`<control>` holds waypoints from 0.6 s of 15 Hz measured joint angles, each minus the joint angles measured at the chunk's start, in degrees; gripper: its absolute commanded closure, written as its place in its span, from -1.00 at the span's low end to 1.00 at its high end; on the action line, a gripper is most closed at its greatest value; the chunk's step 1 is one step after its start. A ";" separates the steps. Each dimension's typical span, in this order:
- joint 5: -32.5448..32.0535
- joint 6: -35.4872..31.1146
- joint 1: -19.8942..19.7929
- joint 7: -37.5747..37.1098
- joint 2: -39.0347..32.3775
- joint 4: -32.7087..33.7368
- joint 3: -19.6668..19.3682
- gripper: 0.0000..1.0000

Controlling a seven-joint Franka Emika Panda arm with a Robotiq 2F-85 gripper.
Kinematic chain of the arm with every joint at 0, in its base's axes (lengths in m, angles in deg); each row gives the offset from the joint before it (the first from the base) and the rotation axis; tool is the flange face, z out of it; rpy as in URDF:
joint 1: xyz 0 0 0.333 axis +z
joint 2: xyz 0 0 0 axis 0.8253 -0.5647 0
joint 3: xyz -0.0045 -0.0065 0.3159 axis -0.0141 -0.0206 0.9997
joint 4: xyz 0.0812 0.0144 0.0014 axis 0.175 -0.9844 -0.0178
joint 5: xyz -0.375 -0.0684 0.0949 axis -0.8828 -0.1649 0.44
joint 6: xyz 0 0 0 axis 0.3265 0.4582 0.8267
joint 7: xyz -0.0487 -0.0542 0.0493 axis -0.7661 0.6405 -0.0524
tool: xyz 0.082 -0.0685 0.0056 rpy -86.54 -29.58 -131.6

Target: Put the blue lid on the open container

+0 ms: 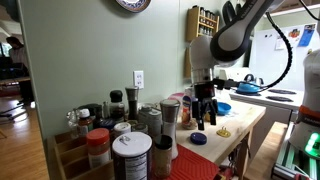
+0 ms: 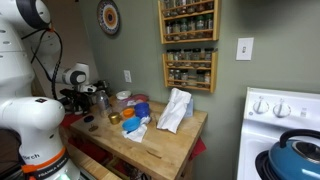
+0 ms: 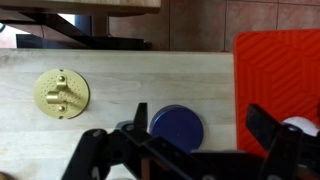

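the blue lid (image 3: 177, 128) is seen lying flat on the wooden table (image 3: 120, 70), directly below the gripper (image 3: 194, 132) — its jaws are spread wide, the lid set nearer one finger; being round, no grasp axis is favoured.

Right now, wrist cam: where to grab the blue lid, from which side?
Pinch the blue lid across its rim, coming straight down from above. It is a thin round disc lying flat on the wooden tabletop, so no side offers more than the edge. The open gripper hangs over it, jaws wider than the disc.
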 measured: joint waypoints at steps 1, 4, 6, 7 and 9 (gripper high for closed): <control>-0.01 -1.33 0.25 -0.19 -0.72 -0.20 -0.01 -1.00; -0.52 -5.28 1.21 -1.92 -2.91 -0.58 -0.09 -1.00; -1.59 -7.44 1.88 -3.70 -4.15 -0.73 -0.20 -1.00; -2.94 -8.69 2.30 -4.91 -4.64 -0.83 -0.44 -1.00; -7.06 -10.85 3.18 -8.29 -5.36 -1.09 -1.30 -1.00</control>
